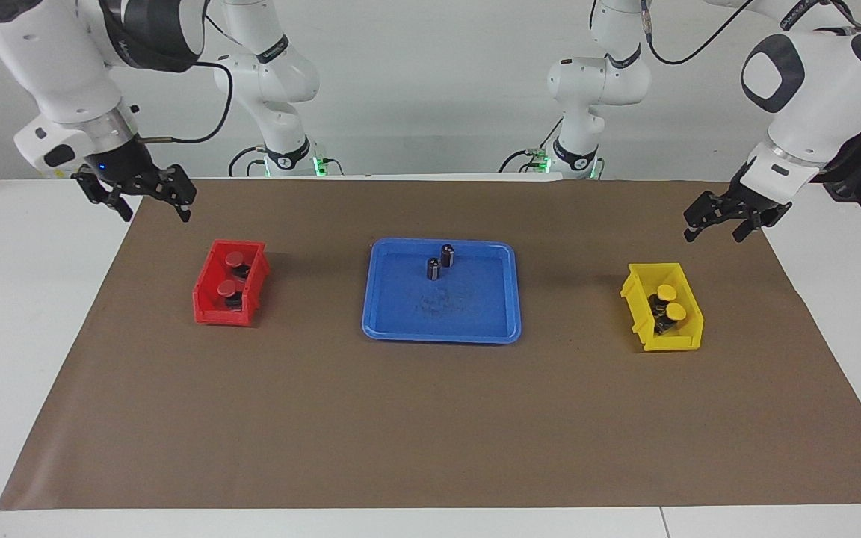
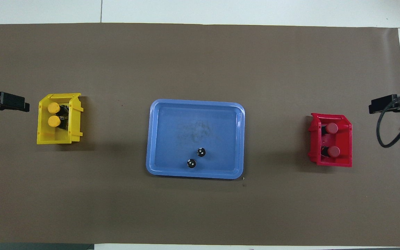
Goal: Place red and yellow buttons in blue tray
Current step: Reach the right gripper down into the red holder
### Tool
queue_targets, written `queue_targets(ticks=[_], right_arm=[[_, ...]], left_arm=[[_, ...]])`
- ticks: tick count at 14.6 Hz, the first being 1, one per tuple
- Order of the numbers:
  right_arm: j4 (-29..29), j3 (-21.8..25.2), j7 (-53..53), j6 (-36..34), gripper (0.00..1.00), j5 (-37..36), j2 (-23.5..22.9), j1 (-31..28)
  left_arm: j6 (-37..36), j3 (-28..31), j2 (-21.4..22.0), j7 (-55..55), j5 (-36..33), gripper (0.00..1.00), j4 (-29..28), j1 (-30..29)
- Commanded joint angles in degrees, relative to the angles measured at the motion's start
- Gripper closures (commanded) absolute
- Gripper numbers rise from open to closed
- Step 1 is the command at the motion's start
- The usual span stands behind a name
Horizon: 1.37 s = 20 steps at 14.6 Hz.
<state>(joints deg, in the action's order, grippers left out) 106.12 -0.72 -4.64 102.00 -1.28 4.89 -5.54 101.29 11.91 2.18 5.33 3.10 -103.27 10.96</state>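
Matt brown paper sheet, glossy blue plastic tray (floor scuffed), smooth plastic red bin and yellow bin, glossy white arm shells.

Red buttons mid-left in red bin; yellow buttons mid-right in yellow bin; blue tray center, flat.
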Motion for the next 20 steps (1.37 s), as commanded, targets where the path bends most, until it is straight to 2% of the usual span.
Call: queue_targets(ticks=[1, 4, 8, 11, 16, 20], right_arm=[[7.86, -0.07, 0.51, 6.88, 0.23, 1.28, 1.8, -0.61], [9.89, 0.01, 0.24, 11.45, 0.26, 7.34, -1.54, -2.01], [14.28, 0.01, -0.02, 18.31, 0.31, 7.34, -2.69, -1.93], [16.57, 0.01, -0.02, 21.66, 0.35, 7.52, -3.66, -1.31], [20.87, 0.01, -0.11, 26.66, 0.35, 7.52, -3.05, -1.31], [21.14, 0.01, -2.2, 27.64, 0.35, 7.52, -4.54, -1.49]], left_arm=[[0.58, 0.04, 1.16, -0.93, -0.55, 0.0, -1.32, -0.06], [0.05, -0.05, 1.77, -1.11, -0.55, 0.0, -0.7, -0.85], [-7.57, 0.04, 1.68, -1.2, -0.64, 0.0, 5.53, -0.94], [-11.72, -0.57, 1.6, -1.28, -5.63, 0.0, 7.73, -0.15], [-11.63, -0.4, 1.95, -1.2, -5.65, 0.0, 7.3, -0.23], [-11.99, -0.4, 3.09, -1.37, -5.65, 0.0, 5.46, -0.85]])
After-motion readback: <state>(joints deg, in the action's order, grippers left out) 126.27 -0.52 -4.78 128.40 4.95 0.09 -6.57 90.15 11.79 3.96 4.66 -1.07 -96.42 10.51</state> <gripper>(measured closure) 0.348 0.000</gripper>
